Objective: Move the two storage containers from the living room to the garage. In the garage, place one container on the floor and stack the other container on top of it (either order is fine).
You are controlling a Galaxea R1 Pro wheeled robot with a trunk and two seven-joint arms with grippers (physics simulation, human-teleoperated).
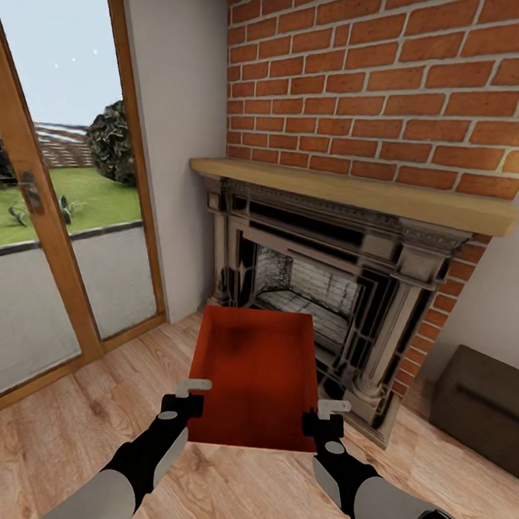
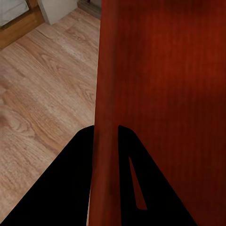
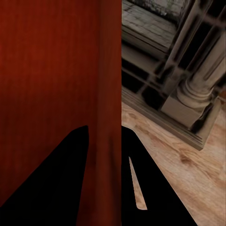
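One orange-red storage container is held up in the air in front of the brick fireplace, above the light wood living room floor. My left gripper is shut on its left side wall near the closest corner. My right gripper is shut on the right side wall in the same way. In both wrist views the thin wall runs between the two dark fingers. The container's inside looks empty.
A glass patio door with a wooden frame stands at the left. The fireplace's stone surround and column base are close on the right of the container. A dark low cabinet sits at the far right.
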